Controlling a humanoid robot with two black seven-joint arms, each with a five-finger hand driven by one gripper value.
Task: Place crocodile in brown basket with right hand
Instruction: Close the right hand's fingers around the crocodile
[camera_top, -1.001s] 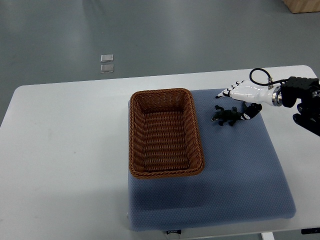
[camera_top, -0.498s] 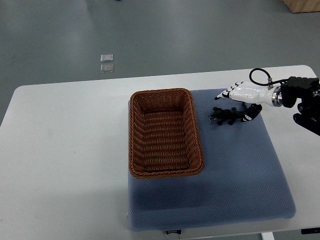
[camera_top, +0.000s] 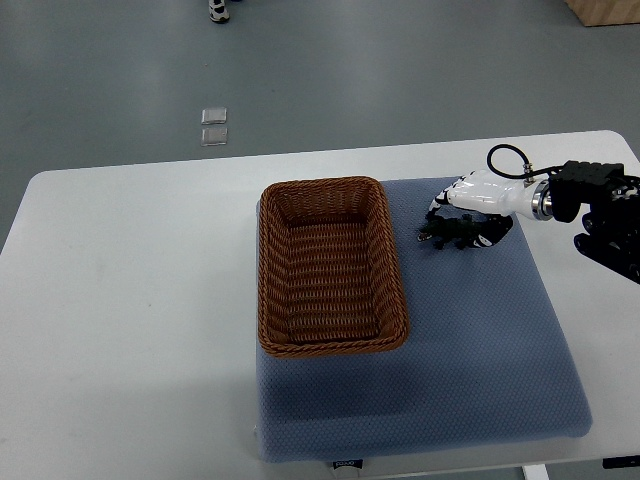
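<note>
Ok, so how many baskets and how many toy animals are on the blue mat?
Baskets: 1, the brown basket
Toy animals: 1, the crocodile, with the right hand wrapped around it
Total: 2

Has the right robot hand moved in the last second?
Yes. The right robot hand has shifted slightly left toward the brown basket and come down, its fingers now curled over the crocodile.
</note>
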